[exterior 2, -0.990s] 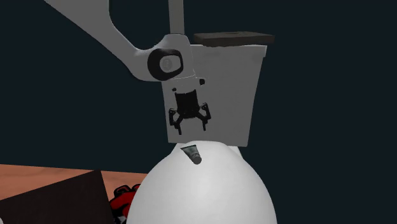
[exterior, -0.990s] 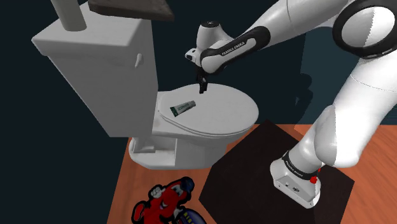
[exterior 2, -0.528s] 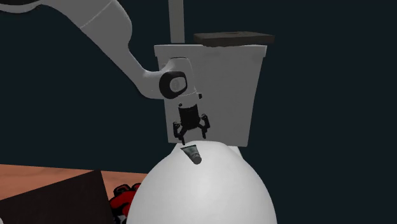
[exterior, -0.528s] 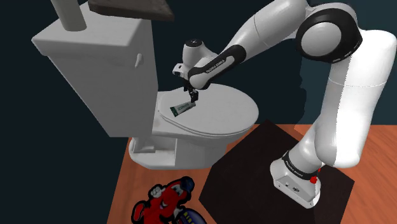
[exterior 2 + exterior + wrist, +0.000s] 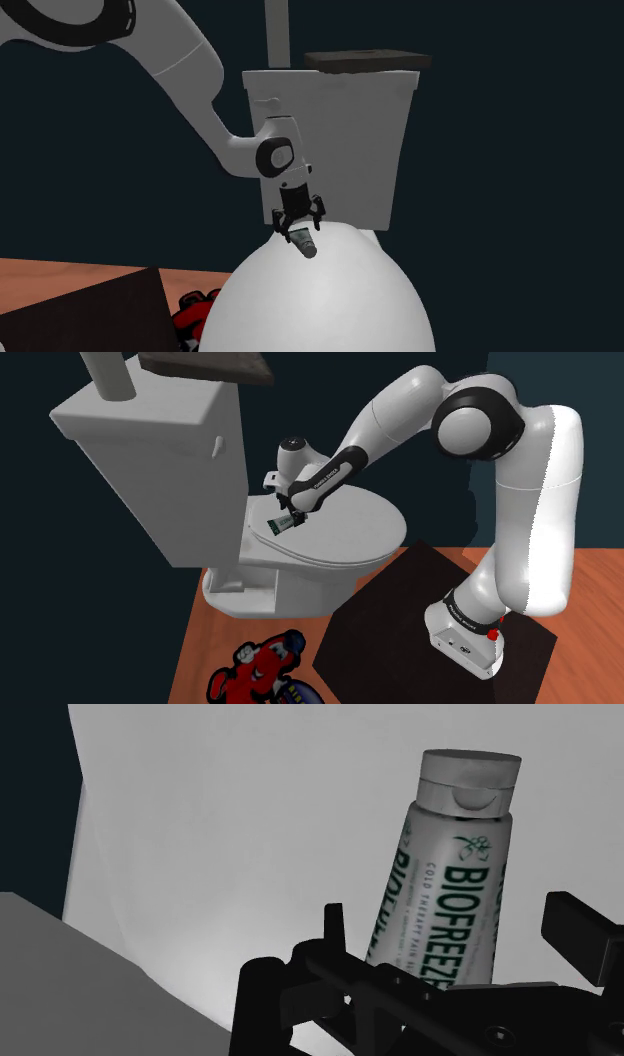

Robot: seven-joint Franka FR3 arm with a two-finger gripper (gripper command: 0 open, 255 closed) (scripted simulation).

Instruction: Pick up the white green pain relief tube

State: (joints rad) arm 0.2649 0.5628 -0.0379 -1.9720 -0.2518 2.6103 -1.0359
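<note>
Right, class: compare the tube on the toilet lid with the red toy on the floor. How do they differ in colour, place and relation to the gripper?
Colour: the tube is white with green lettering; the toy is mainly red.
Place: the tube lies on the toilet lid; the toy lies on the floor by the toilet's base.
Gripper: the open gripper straddles the tube; the toy is far from it.
Both lie unheld.

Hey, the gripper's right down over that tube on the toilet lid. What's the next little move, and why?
Probably shut it now. The open black two-finger gripper straddles the white tube with green lettering, which lies flat on the white toilet lid, with a gap on each side.
</note>
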